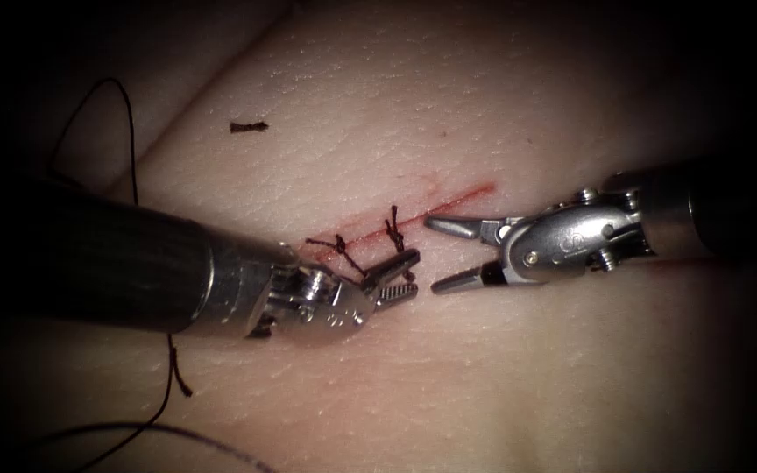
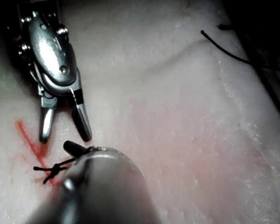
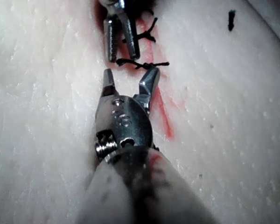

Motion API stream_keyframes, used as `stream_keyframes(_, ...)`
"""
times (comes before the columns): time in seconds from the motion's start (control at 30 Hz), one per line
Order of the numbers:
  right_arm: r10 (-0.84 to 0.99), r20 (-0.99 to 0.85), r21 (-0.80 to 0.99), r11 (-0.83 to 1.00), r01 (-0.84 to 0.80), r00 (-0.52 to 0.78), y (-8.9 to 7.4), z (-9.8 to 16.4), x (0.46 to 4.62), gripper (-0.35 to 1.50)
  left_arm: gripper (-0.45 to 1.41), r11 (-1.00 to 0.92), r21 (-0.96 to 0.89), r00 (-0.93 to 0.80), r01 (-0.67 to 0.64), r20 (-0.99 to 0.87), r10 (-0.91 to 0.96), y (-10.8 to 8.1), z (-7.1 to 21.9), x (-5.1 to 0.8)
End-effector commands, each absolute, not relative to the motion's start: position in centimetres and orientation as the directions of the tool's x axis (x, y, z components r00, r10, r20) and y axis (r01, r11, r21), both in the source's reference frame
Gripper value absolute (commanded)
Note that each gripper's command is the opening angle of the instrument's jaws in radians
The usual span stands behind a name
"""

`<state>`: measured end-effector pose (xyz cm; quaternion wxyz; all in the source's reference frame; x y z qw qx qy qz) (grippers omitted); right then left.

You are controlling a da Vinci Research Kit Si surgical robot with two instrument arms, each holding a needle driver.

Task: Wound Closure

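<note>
The cut (image 1: 453, 203) runs as a red line across the tissue (image 1: 501, 368). Two dark knotted stitches (image 1: 393, 229) (image 1: 341, 246) cross it. My left tool (image 1: 406, 275) lies on the left, its jaws a little apart at the nearer stitch, with the stitch's thread end seen between them. My right tool (image 1: 434, 254) faces it from the right, jaws spread wide and holding nothing. In the right wrist view its jaws (image 3: 129, 78) stand open just short of a stitch (image 3: 142, 64), with the left tool (image 3: 120, 41) beyond. The left wrist view shows the right tool (image 2: 64, 127) open over the red line (image 2: 28, 140).
A short cut end of thread (image 1: 249, 127) lies on the tissue well above the cut. Loose dark thread (image 1: 131, 149) loops behind the left shaft and trails below it (image 1: 171, 377). The tissue's edge (image 1: 221, 70) falls away at the upper left.
</note>
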<state>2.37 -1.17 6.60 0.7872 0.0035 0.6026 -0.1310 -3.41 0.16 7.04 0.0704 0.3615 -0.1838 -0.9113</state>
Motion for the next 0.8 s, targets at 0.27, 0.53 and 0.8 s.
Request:
stream_keyframes(0.27,-0.200,-0.951,-0.150,0.966,0.212,0.237,-1.25,6.64,2.43,1.21,0.34,-0.922,0.388,-0.728,-0.005,-0.633,-0.263,0.14,7.15,-3.46)
stream_keyframes(0.53,-0.201,-0.950,-0.150,0.965,0.215,0.238,-1.24,6.64,2.41,1.11,-0.28,-0.922,0.387,-0.727,-0.004,-0.634,-0.264,0.15,7.14,-3.45)
stream_keyframes(0.8,-0.204,-0.950,-0.148,0.961,0.234,0.237,-1.12,6.73,2.50,0.99,-0.45,-0.925,0.381,-0.724,-0.005,-0.640,-0.259,0.16,7.11,-3.38)
